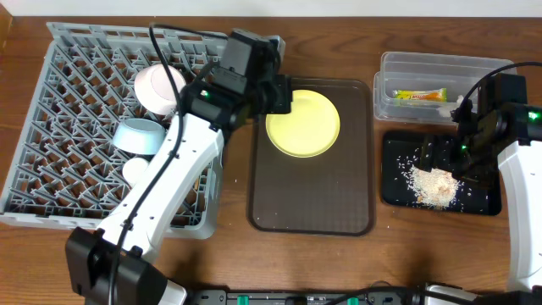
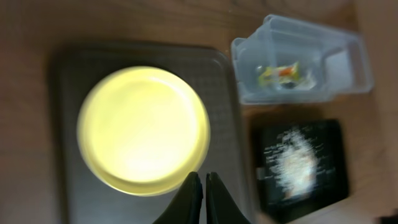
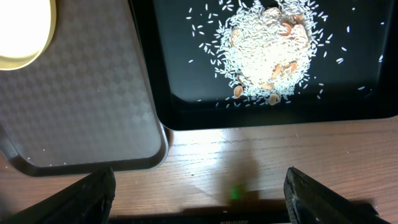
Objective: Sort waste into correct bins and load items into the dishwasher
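Nearest the left wrist camera, the left gripper point(image 2: 203, 194) has its fingers pressed together with nothing between them. Tips sit right at the near rim of the plate point(image 2: 143, 127); can't tell if they touch. The plate is pale yellow and lies flat on the brown tray point(image 2: 68, 74), in the tray's upper half in the overhead view. Past the tray's right side is the clear tub point(image 2: 339, 62) with the snack wrapper point(image 2: 283, 73) inside. Just beside the tub, the black tray point(image 2: 333, 180) carries a heap of rice crumbs point(image 2: 292, 162).

The right gripper point(image 3: 199, 199) is spread wide and empty. In its wrist view, bare table point(image 3: 249, 155) shows between the fingers, the black tray lies just beyond, and the crumbs sit mid-tray, apart from the fingertips.

Far left, the dish rack point(image 1: 51, 102) holds the white bowl point(image 1: 157, 85), light blue bowl point(image 1: 140, 135) and small white cup point(image 1: 135, 169).
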### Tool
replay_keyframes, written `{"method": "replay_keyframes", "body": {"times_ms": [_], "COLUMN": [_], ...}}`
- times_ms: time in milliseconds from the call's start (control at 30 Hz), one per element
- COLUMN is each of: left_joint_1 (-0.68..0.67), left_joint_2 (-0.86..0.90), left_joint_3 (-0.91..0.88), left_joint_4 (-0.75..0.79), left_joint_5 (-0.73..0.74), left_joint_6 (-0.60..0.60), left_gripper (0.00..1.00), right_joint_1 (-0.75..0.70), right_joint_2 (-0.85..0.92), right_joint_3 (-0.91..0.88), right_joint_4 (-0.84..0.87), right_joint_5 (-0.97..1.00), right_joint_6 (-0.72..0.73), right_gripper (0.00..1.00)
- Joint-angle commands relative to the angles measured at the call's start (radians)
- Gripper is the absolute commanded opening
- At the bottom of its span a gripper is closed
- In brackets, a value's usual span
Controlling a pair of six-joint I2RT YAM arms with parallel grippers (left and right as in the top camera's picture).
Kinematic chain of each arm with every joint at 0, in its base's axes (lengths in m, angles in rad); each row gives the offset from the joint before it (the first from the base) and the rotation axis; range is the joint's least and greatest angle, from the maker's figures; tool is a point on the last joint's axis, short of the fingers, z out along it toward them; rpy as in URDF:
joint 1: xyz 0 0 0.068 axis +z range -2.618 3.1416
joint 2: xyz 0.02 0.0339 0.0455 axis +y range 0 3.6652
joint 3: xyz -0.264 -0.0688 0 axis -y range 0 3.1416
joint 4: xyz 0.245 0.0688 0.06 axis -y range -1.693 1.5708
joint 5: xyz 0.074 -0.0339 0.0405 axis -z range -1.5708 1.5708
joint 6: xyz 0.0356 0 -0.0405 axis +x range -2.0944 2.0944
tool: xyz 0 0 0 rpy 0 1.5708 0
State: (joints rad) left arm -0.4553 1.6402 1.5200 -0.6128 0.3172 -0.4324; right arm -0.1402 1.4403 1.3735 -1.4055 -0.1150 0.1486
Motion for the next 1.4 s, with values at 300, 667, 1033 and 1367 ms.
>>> {"method": "replay_keyframes", "body": {"times_ms": [300, 667, 1033, 1367], "left_joint_1": [-0.030, -0.030, -0.127, -0.269], "left_joint_2": [-0.004, -0.004, 0.011, 0.130], "left_joint_3": [0.002, 0.002, 0.001, 0.000], "left_joint_4": [0.048, 0.055, 0.136, 0.121], "left_joint_5": [0.012, 0.091, -0.240, -0.280], "left_joint_6": [-0.416, -0.577, 0.105, 0.480], "left_gripper": [0.07, 0.07, 0.36, 0.59], "right_joint_1": [-0.012, -0.012, -0.012, -0.012], "right_joint_2": [-0.015, -0.015, -0.015, -0.015], "right_joint_3": [0.007, 0.007, 0.007, 0.007], "right_joint_4": [-0.001, -0.001, -0.001, -0.001], "right_joint_5": [0.006, 0.006, 0.006, 0.006], "right_joint_6": [-0.008, -0.008, -0.008, -0.008], "right_gripper": [0.85, 0.85, 0.85, 0.85]}}
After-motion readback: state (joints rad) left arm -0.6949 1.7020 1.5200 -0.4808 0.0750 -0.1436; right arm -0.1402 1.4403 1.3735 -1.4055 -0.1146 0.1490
